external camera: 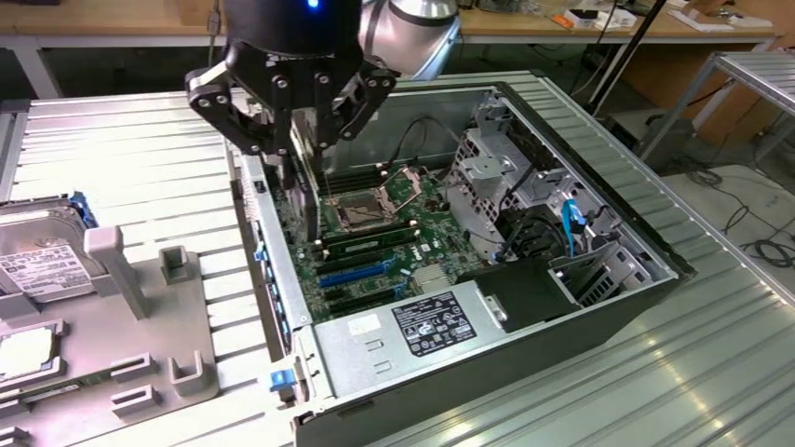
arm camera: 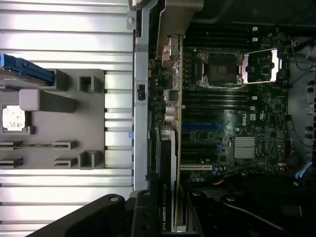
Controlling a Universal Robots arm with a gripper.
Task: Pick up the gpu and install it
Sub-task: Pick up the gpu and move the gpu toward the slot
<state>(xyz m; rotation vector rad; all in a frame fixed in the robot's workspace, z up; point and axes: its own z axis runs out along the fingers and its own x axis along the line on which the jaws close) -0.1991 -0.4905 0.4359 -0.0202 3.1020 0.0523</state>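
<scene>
Exterior view has the arm's black metal gripper (external camera: 301, 147) in the upper centre of the frame, above the rear wall of the open black tower computer case (external camera: 609, 219), which lies on its side on the ribbed silver metal table (external camera: 125, 130). Its fingers are drawn part-way in and pinch the gpu (external camera: 303, 200), a thin green circuit-board card with a black cooler block on one face and a silver end bracket. The card hangs upright and edge-on. Its lower end reaches inside the case beside the rear wall, above the green motherboard (external camera: 397, 200) and up-frame of the blue expansion slots (external camera: 354, 272). Whether it touches a slot cannot be told.

Wrist view looks along the gpu (arm camera: 167, 148) from the gripper (arm camera: 170, 215). The cooler face carries a printed label and the board edge shows as a pale line beside it. The blue expansion slots (arm camera: 202, 126) lie close by on the motherboard (arm camera: 232, 118).

At the lower left of the exterior frame, a grey plastic fixture tray (external camera: 137, 363) holds a silver hard drive (external camera: 37, 265).

The card looks light and stiff, with no sag under the pinch. It is probably fragile, with bare components, a contact edge and a thin bracket that could bend. The safest hold seems to be across its flat faces near the upper edge.
</scene>
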